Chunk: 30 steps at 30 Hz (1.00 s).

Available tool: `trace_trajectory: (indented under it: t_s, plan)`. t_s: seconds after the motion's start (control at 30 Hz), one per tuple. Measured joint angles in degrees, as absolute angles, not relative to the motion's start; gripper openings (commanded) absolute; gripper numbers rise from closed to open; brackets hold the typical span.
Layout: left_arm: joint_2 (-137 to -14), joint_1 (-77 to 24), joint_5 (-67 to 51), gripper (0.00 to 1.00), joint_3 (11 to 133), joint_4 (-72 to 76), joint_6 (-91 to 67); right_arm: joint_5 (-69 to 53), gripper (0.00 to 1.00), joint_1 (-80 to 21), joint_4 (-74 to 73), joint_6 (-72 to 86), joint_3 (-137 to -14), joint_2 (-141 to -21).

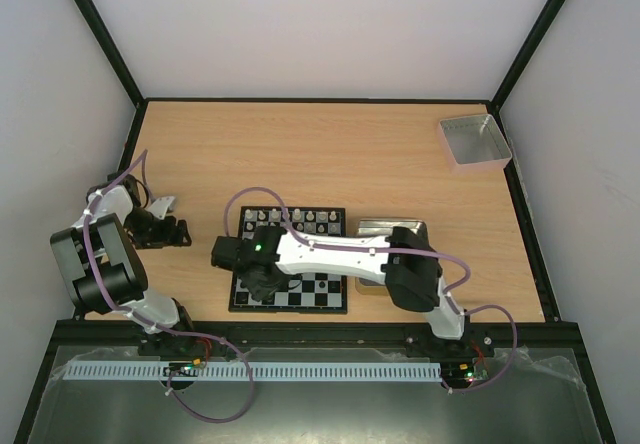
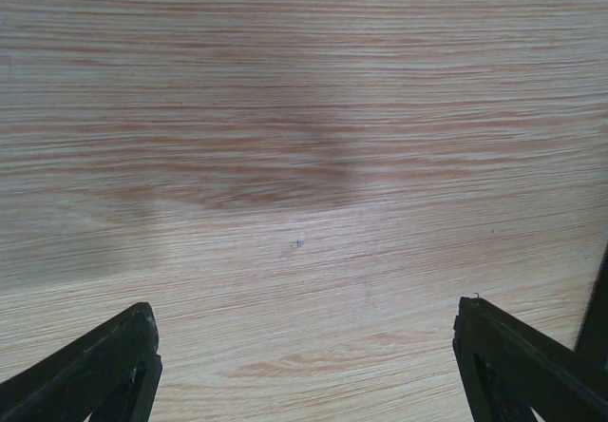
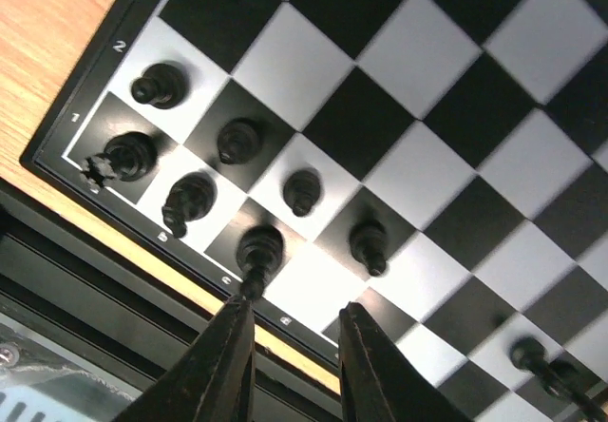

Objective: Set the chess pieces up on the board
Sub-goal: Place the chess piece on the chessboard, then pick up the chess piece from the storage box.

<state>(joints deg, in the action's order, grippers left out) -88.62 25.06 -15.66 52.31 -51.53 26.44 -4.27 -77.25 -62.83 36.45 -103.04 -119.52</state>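
Our right tool hangs narrowly parted and empty over the board at its near border, just beside a black piece. Our left tool gapes wide over the tabletop, left of the board. Only the top view shows pale pieces lining the far row, with tabletop stretching beyond.

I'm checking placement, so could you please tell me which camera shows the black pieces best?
The right wrist view: the black pieces stand close and sharp on the board. In the top external view the right arm hides most of them. The left wrist view shows only table.
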Motion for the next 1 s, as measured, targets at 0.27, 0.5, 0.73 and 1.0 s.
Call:
trace_trajectory:
  t_s: [0.27, 0.5, 0.73, 1.0]
  plan:
    - [-88.6, 25.1, -15.9, 0.84, 52.3, -51.5, 26.5, 0.7, 0.36, -67.5, -61.0, 41.4, -87.0, -102.4]
    - [-88.6, 25.1, -16.1, 0.84, 52.2, -51.5, 26.6, 4.8, 0.37, -40.8, -59.9, 41.1, -70.8, -86.8]
    - [-88.6, 25.1, -16.1, 0.85, 52.1, -51.5, 26.6, 2.9, 0.38, -28.0, -57.2, 38.3, -63.7, -85.0]
    - [-88.6, 25.1, -16.0, 0.85, 52.0, -51.5, 26.5, -0.7, 0.37, -22.3, -52.9, 36.4, -57.5, -85.0]
